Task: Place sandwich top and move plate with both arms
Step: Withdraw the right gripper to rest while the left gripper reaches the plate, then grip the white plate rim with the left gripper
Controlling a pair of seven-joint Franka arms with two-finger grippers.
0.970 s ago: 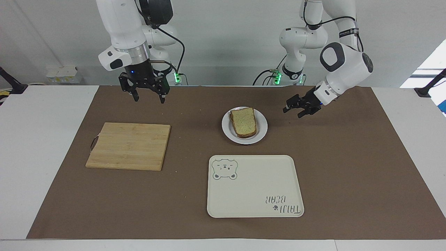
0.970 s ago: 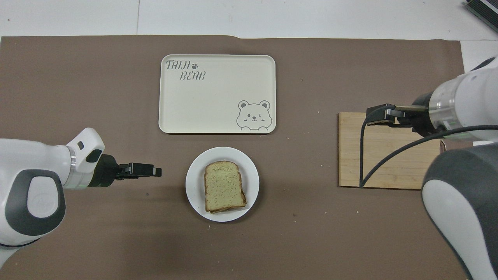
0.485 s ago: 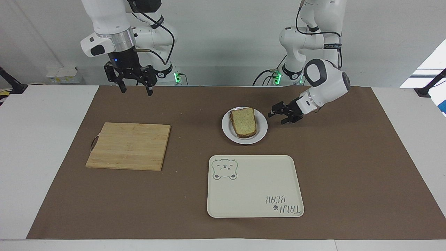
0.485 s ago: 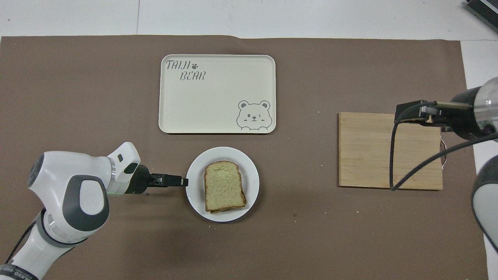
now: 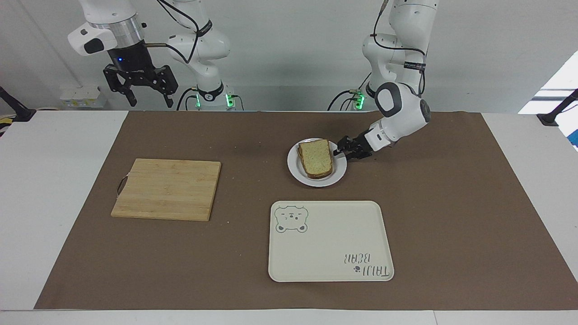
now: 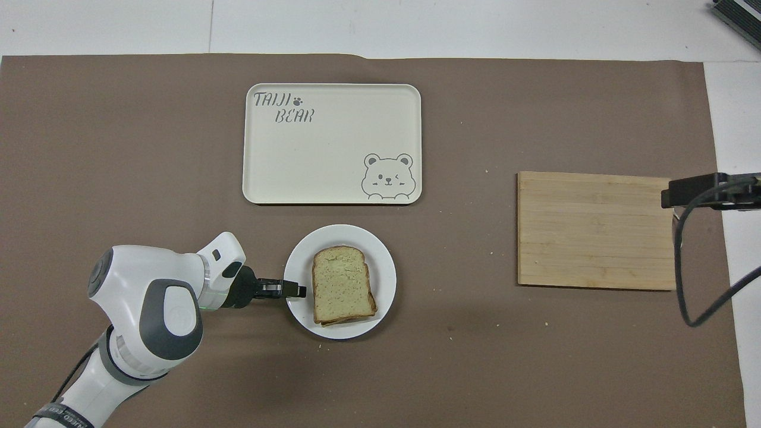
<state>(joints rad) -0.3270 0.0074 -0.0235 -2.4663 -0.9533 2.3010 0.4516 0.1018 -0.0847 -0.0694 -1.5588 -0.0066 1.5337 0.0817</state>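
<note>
The sandwich top [image 5: 317, 157] [image 6: 343, 284], a pale speckled slice with a brown crust, lies flat on another slice on the small white plate [image 5: 298, 174] [image 6: 380, 249]. My left gripper [image 5: 342, 151] [image 6: 295, 290] is low at the plate's rim on the left arm's side, its tip over the rim and just short of the bread. It does not grip the rim yet. My right gripper [image 5: 151, 103] [image 6: 707, 193] hangs open and empty, high up at the right arm's end, above the cutting board's end of the brown mat.
A cream rectangular tray [image 5: 329, 243] [image 6: 333, 142] with a bear drawing lies farther from the robots than the plate. A wooden cutting board [image 5: 167, 188] [image 6: 594, 229] lies toward the right arm's end. Crumbs dot the brown mat.
The left gripper has come down and slid in to the plate's rim. The right arm has risen and drawn back toward its end of the table.
</note>
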